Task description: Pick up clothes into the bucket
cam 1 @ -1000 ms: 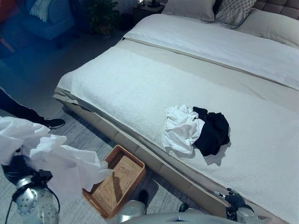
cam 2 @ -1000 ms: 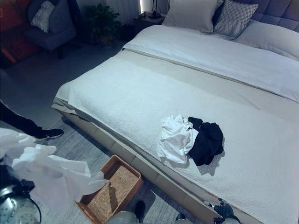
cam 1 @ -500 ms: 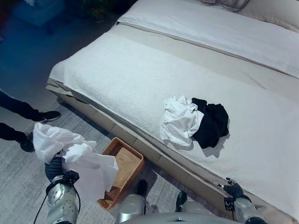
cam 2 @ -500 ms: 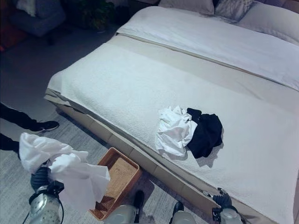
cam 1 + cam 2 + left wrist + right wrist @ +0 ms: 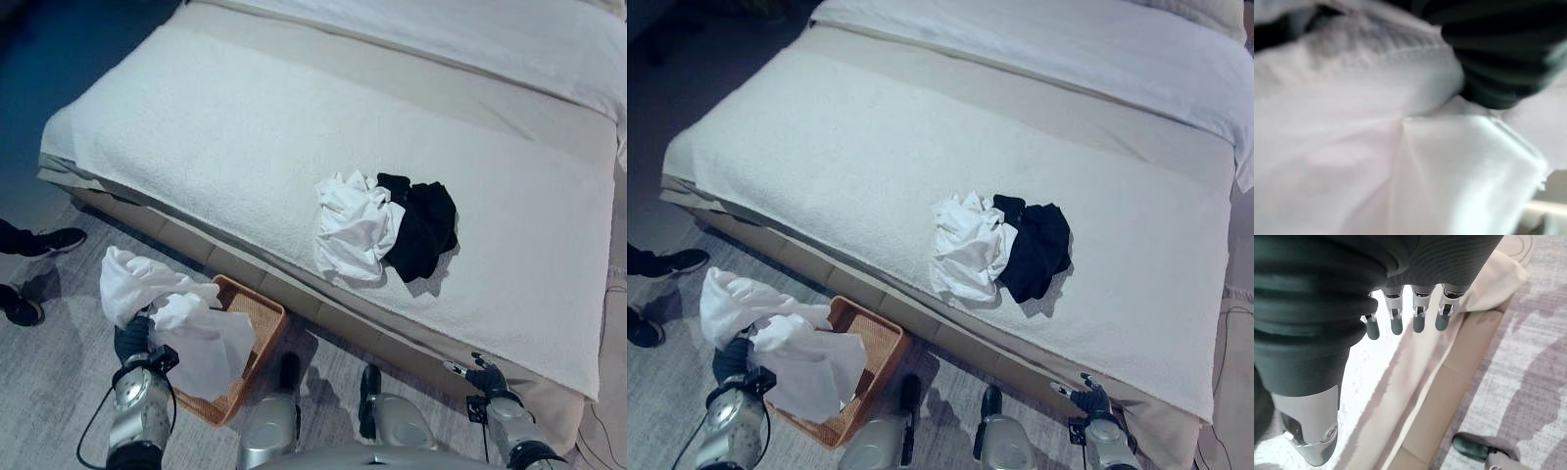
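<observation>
At near left, my left hand (image 5: 132, 341) holds a crumpled white garment (image 5: 186, 323) draped over the woven rectangular basket (image 5: 263, 323) on the grey carpet; its fingers seem buried in the cloth, so I cannot tell their pose. On the nubbly white bedspread (image 5: 235, 147) lie a rumpled white shirt (image 5: 351, 227) and a black garment (image 5: 421, 225), touching. My right hand (image 5: 1415, 313) hangs at near right, fingers straight and relaxed.

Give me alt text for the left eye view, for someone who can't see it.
The robot's left hand holds a bunched white garment above a wicker basket on the floor beside a bed. On the bed lie a white garment and a black one, touching. The right hand hangs by the bed's edge.
</observation>
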You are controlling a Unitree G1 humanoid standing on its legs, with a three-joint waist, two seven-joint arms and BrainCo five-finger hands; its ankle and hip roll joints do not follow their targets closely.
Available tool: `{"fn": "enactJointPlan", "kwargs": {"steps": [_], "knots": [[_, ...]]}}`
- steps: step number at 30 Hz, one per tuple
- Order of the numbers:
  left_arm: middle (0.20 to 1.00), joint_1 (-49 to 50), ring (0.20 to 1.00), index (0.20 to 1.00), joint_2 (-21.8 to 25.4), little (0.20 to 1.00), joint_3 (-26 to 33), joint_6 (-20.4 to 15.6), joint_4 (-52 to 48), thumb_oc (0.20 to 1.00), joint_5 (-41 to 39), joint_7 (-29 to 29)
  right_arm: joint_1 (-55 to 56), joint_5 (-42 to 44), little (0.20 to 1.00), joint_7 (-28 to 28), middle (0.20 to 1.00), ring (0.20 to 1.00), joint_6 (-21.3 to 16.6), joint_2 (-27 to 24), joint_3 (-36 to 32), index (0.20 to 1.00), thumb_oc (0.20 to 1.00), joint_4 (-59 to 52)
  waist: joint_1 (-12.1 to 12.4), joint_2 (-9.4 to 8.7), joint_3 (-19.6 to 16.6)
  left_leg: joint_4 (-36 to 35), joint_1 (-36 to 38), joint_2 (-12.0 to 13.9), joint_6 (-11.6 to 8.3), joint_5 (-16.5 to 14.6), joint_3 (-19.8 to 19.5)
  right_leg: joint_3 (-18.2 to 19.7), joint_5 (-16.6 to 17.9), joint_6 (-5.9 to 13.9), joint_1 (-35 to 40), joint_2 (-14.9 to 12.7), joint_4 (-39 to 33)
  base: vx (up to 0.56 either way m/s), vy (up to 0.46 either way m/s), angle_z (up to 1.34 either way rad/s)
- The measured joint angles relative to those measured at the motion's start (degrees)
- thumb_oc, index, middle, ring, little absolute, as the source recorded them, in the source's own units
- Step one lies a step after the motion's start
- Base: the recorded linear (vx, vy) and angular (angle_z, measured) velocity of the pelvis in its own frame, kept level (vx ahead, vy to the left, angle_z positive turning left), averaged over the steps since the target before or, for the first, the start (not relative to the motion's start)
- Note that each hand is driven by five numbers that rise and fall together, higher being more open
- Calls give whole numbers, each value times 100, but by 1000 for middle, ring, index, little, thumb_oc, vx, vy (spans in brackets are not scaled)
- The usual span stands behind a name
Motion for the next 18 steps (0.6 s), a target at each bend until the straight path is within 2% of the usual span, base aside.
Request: {"fn": "enactJointPlan", "kwargs": {"steps": [3, 6, 12, 18], "knots": [[200, -310, 200, 200, 362, 200, -153, -10, 674, 200, 646, 309, -242, 4, 1000, -114, 1000, 1000, -104, -21, 87, 1000, 1000, -41, -66, -4, 197, 124, -221, 4, -1, -1, 33, 33, -9, -3, -247, -19, 175, -67, 25, -10], [200, -497, 200, 200, 502, 200, -256, 65, 967, 200, 1089, 608, -512, 10, 1000, -223, 1000, 1000, -179, -51, 175, 1000, 1000, -206, -99, 20, 535, 321, -589, -18, -5, -4, 154, 171, -20, -24, -714, -38, 477, -96, 43, -18], [200, -935, 200, 200, 625, 200, -523, 89, 1413, 200, 1339, 768, -1081, 121, 1000, -364, 1000, 1000, -288, -238, 290, 1000, 1000, -324, -95, 29, 1103, 838, -1403, -98, -20, -17, 305, 408, -67, -78, -1717, -137, 1217, -88, 53, -11], [200, -1120, 200, 200, 685, 200, -805, 162, 1527, 200, 1435, 832, -1311, 136, 1000, -501, 1000, 1000, -349, -537, 422, 1000, 1000, -644, -96, 19, 1156, 1468, -2294, -152, -69, -143, 303, 503, -244, -207, -2630, -208, 1873, -63, 37, 4]]}}
